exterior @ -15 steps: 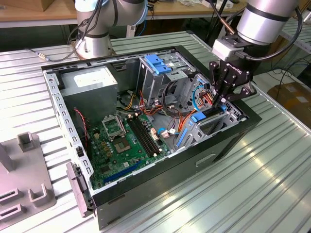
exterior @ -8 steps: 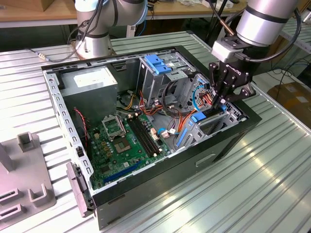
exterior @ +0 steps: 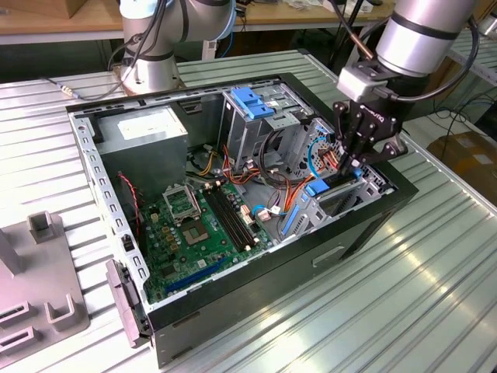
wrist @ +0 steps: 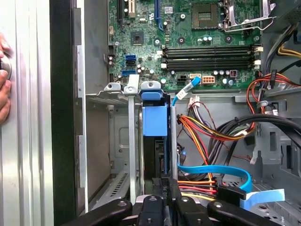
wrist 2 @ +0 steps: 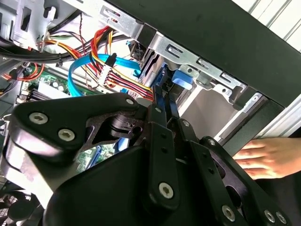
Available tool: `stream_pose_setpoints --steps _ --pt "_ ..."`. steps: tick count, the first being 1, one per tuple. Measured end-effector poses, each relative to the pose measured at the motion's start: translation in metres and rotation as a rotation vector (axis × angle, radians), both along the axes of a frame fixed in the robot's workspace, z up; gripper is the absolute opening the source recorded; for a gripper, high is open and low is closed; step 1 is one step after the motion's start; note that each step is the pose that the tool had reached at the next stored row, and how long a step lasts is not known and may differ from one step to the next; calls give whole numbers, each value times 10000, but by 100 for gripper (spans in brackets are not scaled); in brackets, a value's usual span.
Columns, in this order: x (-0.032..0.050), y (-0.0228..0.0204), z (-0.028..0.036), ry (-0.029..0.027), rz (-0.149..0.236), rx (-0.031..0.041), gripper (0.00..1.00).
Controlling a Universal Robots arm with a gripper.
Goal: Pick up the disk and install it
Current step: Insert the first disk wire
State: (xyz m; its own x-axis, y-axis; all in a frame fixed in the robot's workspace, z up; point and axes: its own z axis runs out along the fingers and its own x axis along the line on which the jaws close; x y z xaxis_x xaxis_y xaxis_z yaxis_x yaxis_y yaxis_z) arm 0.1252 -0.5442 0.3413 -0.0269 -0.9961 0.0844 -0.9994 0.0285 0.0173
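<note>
The disk [wrist: 155, 141] stands on edge in a slot of the metal drive bay [wrist: 117, 136] at the front of the open computer case [exterior: 256, 280]. In the first wrist view its blue bracket tab [wrist: 154, 120] faces the camera, with the dark body of the drive running down behind it toward the gripper [wrist: 165, 186]. The jaws are drawn narrowly together around the disk's thin edge, one finger [wrist: 170, 155] lying flat against its side. In the second wrist view the black fingers [wrist 2: 158, 106] reach the blue part [wrist 2: 181, 77] at about one o'clock from the linkage. In the exterior view the gripper [exterior: 353, 167] hangs over the case's corner at two o'clock from the green motherboard [exterior: 198, 225]. Orange, red and blue cables [wrist: 207, 136] lie just beside the bay. A person's hand [wrist 2: 263, 157] rests on the ribbed table [exterior: 404, 264] near the case's outer wall.
</note>
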Motion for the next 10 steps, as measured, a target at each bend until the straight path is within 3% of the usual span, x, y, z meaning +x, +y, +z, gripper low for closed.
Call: stream_pose_setpoints --steps 10 --pt "0 1 -42 10 -1 15 18"
